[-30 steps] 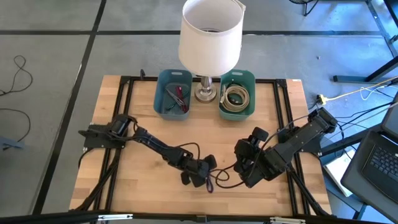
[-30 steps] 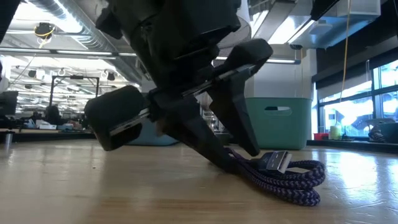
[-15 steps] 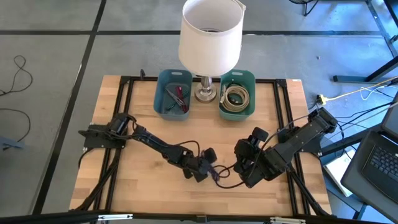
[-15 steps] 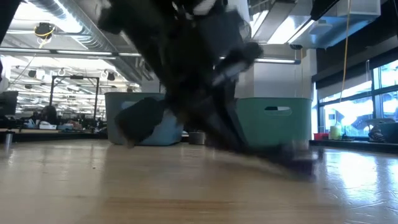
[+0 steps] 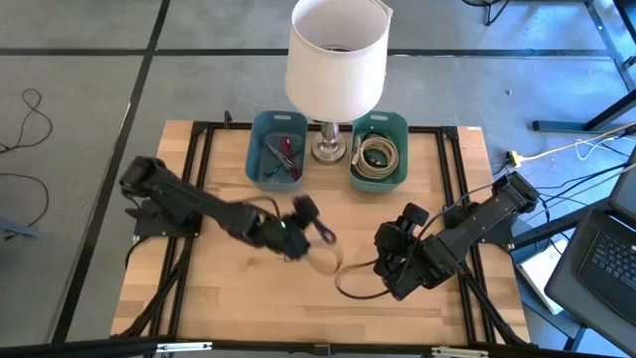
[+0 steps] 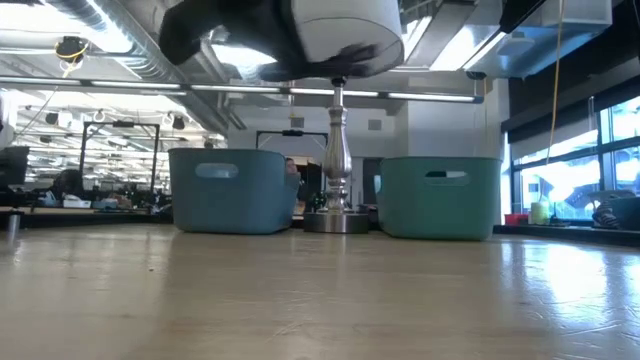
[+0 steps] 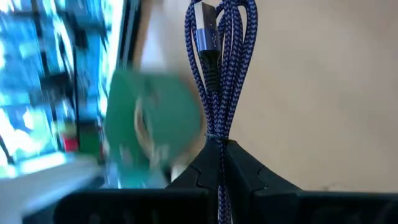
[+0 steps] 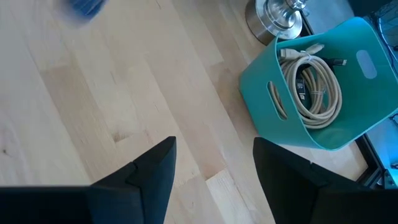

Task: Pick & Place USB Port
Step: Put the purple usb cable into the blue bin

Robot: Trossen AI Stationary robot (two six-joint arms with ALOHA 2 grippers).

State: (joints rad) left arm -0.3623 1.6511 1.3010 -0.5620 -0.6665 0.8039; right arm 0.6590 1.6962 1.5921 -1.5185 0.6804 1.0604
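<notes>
- overhead, the wooden table [image 5: 229,298] is carrying a white-shaded lamp [image 5: 336,60] at its far edge, standing between a blue bin [image 5: 278,149] and a green bin [image 5: 379,151].
- only the high view is showing both arms: the left arm is reaching toward mid-table, the right arm is resting near the table's right front.
- the left gripper [image 5: 301,221] is hanging above the table in front of the blue bin, clenching the folded blue braided usb cable [image 5: 323,233].
- the left wrist view is giving what overhead blurs: the cable's [image 7: 219,74] loops are pinched between the closed fingers [image 7: 249,177], with a silver plug showing among the strands.
- the right gripper [image 5: 390,261] is waiting with fingers [image 8: 152,168] spread apart and nothing between them.
- the right wrist view is looking into the green bin [image 8: 323,99], where a coiled beige cable [image 8: 311,81] is lying.
- the low view is showing bare tabletop in front of the bins and lamp stem, with a dark blurred arm part at the top.
</notes>
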